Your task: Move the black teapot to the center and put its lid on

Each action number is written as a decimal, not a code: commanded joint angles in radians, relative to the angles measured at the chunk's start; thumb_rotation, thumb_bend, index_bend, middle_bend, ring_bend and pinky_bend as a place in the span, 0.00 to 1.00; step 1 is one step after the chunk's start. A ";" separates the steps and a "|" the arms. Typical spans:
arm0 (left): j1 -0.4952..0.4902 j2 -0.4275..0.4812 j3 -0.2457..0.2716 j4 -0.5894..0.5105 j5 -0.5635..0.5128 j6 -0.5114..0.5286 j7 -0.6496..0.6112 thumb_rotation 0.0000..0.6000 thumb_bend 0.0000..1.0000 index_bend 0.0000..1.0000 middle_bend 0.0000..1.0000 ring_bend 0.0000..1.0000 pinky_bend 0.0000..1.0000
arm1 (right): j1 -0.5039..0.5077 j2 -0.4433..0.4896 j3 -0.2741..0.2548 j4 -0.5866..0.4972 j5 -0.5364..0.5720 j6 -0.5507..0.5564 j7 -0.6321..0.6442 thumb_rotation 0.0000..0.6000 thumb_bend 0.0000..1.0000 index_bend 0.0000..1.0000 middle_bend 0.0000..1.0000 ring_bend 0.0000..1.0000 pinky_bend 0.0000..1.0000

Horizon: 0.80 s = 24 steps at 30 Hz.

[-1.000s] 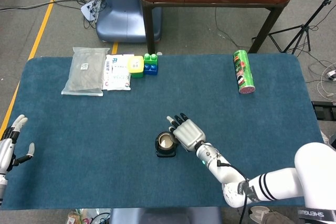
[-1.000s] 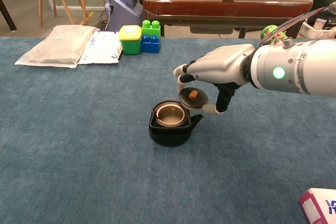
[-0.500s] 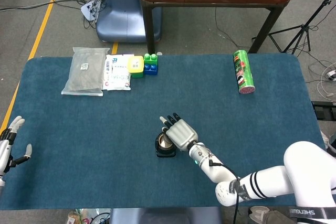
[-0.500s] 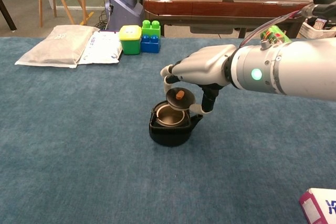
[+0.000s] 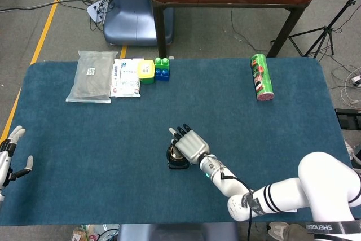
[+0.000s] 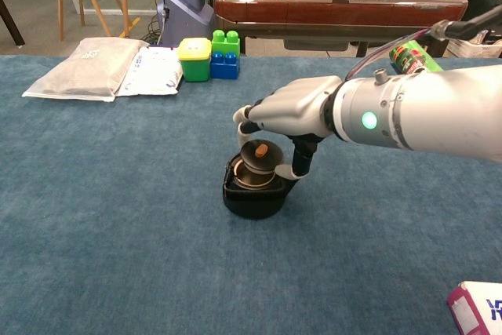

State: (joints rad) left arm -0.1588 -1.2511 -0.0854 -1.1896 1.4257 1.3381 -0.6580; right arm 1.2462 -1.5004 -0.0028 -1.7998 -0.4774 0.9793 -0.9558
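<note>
The black teapot (image 6: 249,198) (image 5: 176,160) stands near the middle of the blue table. My right hand (image 6: 286,111) (image 5: 189,143) hovers directly over it and pinches the dark lid (image 6: 257,156) with its brown knob. The lid hangs tilted just above the pot's mouth, its lower edge close to the rim. In the head view the hand covers the pot's upper right part and hides the lid. My left hand (image 5: 12,156) shows at the far left edge of the head view, fingers spread, holding nothing.
At the back left lie a grey pouch (image 5: 90,76), a white packet (image 5: 126,77), a yellow-lidded green box (image 6: 194,60) and green and blue blocks (image 6: 225,54). A green can (image 5: 261,77) lies at the back right. A pink-edged box corner (image 6: 475,308) sits at the front right.
My right hand has carried the lid leftward and down, from beside the spout to just above the pot's opening. My left hand shifted slightly at the table's edge.
</note>
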 commanded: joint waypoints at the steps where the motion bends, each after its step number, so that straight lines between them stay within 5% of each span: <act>1: 0.002 -0.001 0.000 0.004 0.001 0.001 -0.004 1.00 0.49 0.00 0.00 0.00 0.00 | 0.003 -0.005 0.000 0.005 0.002 -0.002 0.001 1.00 0.47 0.45 0.00 0.00 0.00; 8: 0.003 -0.004 0.000 0.015 0.001 -0.002 -0.015 1.00 0.49 0.00 0.00 0.00 0.00 | 0.008 -0.009 -0.002 0.016 0.003 -0.001 0.005 1.00 0.45 0.45 0.00 0.00 0.00; 24: 0.006 -0.009 0.001 0.032 0.002 -0.002 -0.032 1.00 0.49 0.00 0.00 0.00 0.00 | 0.019 -0.020 -0.004 0.033 0.011 -0.006 0.011 1.00 0.36 0.21 0.00 0.00 0.00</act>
State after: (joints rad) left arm -0.1526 -1.2597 -0.0846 -1.1580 1.4280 1.3365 -0.6897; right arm 1.2644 -1.5195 -0.0072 -1.7678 -0.4660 0.9730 -0.9445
